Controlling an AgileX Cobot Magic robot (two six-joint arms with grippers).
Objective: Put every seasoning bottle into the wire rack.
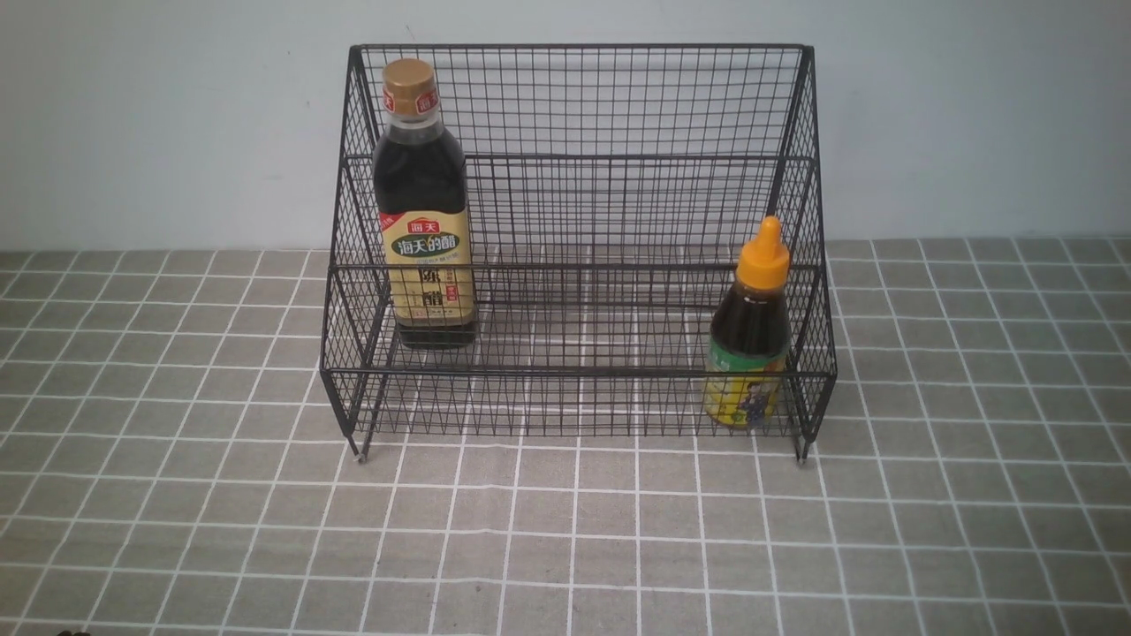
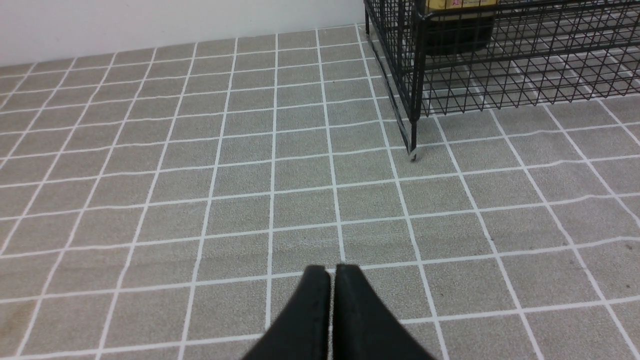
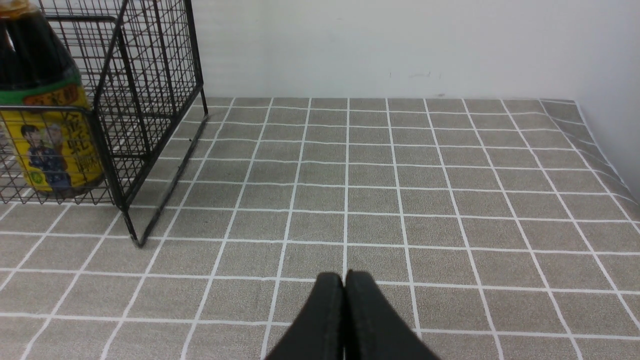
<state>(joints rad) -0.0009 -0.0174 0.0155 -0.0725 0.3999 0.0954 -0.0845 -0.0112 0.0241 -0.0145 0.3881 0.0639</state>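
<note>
The left claw (image 2: 332, 272) is pressed fully closed with nothing between its black fingers, and it hangs low over bare tablecloth (image 2: 200, 175), well apart from the wire rack (image 2: 500, 65), whose left front leg stands farther ahead and off to the side in the left wrist view. The right claw (image 3: 344, 280) is likewise shut tight and empty, over the cloth on the other side, with the rack's right front corner (image 3: 125, 150) well clear of it. Neither claw shows in the front view. Both bottles stand upright inside the rack (image 1: 574, 265): the tall bottle (image 1: 424, 212) is on the upper, rear step at the rack's left end, and the short bottle (image 1: 749, 344) is on the lower, front step at the right end — each just beside its side wall. From the left wrist only the dark base and the yellow label edge of the tall bottle (image 2: 460, 25) show behind the mesh; from the right wrist the short bottle (image 3: 45, 115) shows through the front wires. The tall one holds dark liquid, has a gold cap with a red band below it, and wears a tan label with Chinese characters. The short one is also dark, tapers to an orange nozzle cap, and carries a yellow label with a green band and a small figure — the print is too small to read. The rack is black wire mesh, stepped in two tiers, with a tall back, sloped sides and short legs on the grey checked cloth.
</note>
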